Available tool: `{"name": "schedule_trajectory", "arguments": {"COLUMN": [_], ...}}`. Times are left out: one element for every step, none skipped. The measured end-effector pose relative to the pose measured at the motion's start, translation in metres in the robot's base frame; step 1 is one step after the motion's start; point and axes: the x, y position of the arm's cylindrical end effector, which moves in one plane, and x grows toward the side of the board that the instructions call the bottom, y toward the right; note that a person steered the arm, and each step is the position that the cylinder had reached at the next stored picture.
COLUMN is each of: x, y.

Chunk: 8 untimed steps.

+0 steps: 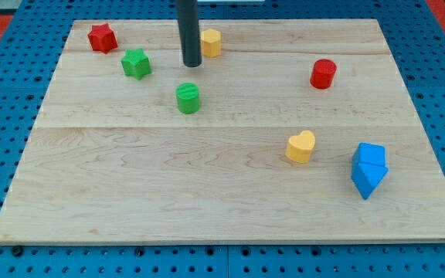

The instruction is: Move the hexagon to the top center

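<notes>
My tip [191,65] stands near the top of the wooden board [207,193], just left of the yellow hexagon [211,42].

The tip is a bare rod end and holds nothing. The yellow hexagon sits near the view's top, a bit left of the middle. A green cylinder [188,98] is below the tip, and a green star [137,63] and a red star [102,38] lie to the left. A red cylinder [323,74], a yellow heart [300,146] and a blue block [369,170] lie to the right.
</notes>
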Motion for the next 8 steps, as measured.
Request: {"name": "schedule_trajectory", "arguments": {"x": [-0.028, -0.032, -0.035, -0.024, -0.017, -0.012, -0.006, 0.003], "y": [0.007, 0.032, 0.048, 0.050, 0.050, 0.050, 0.050, 0.050]}}
